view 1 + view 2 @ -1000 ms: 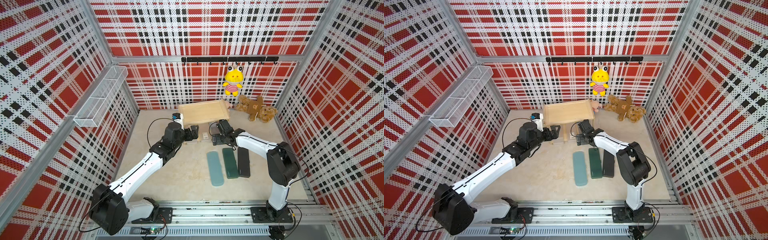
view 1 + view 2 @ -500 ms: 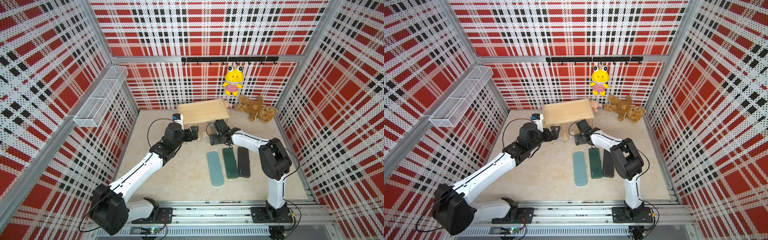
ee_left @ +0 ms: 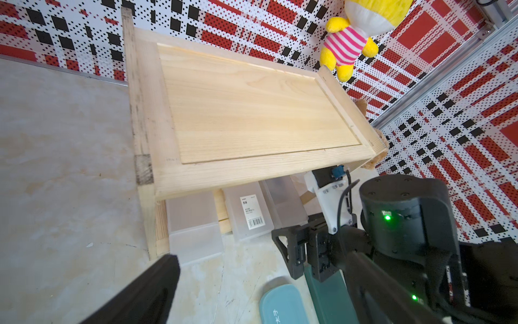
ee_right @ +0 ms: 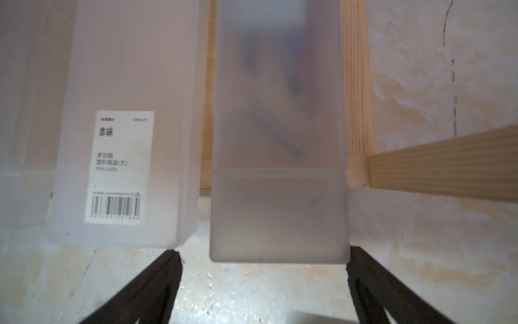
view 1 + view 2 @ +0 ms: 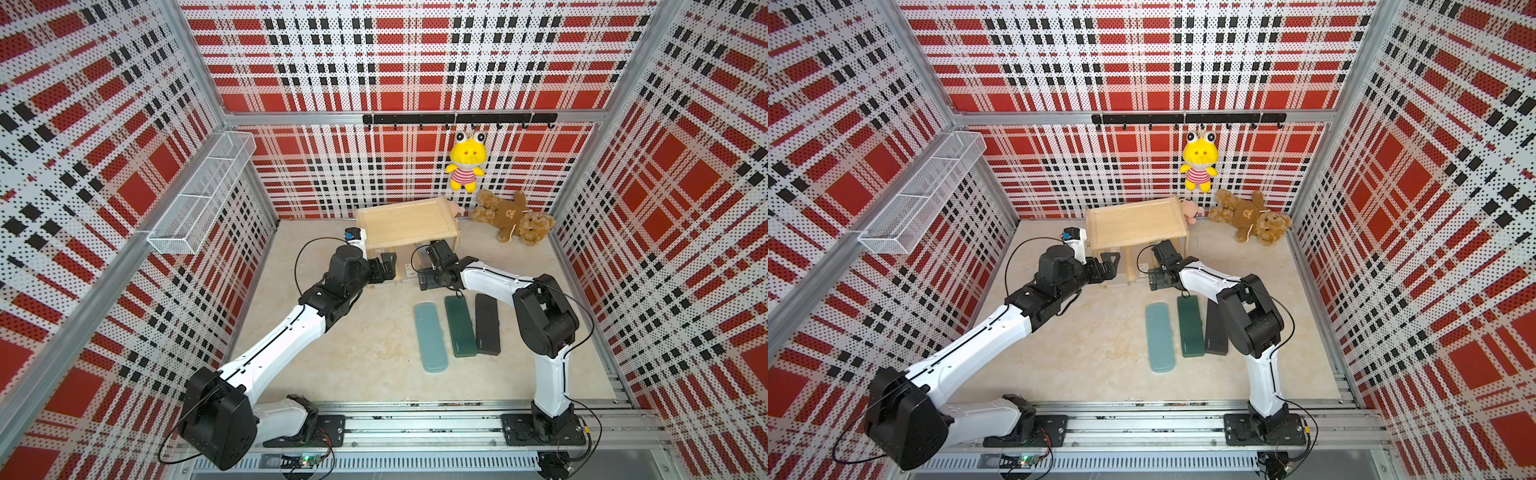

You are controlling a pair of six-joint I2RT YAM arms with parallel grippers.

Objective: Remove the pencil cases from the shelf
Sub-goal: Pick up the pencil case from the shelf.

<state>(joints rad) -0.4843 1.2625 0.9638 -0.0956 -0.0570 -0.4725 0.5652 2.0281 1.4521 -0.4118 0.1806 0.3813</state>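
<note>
The right arm's elbow has swung in toward the shelf (image 5: 405,224), and its gripper has drawn up to the lower tier. The left arm has hardly shifted.

The right gripper (image 4: 262,252) is open. In the right wrist view its two fingers stand on either side of the jutting end of a frosted case (image 4: 280,196). One fingertip is at a corner of the case and the other is a little apart from it, so nothing is clamped. That case lies on the shelf's lower tier, hard against the end post (image 4: 356,84), with its end overhanging the shelf's front edge.

Next to it on the same tier lies the labelled case (image 4: 126,140), frosted with a white barcode sticker. Past that, toward the shelf's other end, lies a third frosted case (image 3: 193,232). Both also stick out past the front edge.

The left gripper (image 5: 384,268) hovers at the shelf's front near that other end, with its jaws wide apart and holding nothing.

Three cases are off the shelf, lying side by side on the floor (image 5: 374,332) in front of it: the teal case (image 5: 430,336), the green case (image 5: 459,326) and the black case (image 5: 486,324). The green and black cases lie close together. A bear (image 5: 513,216) lies on the floor beside the shelf, on the right arm's side.
</note>
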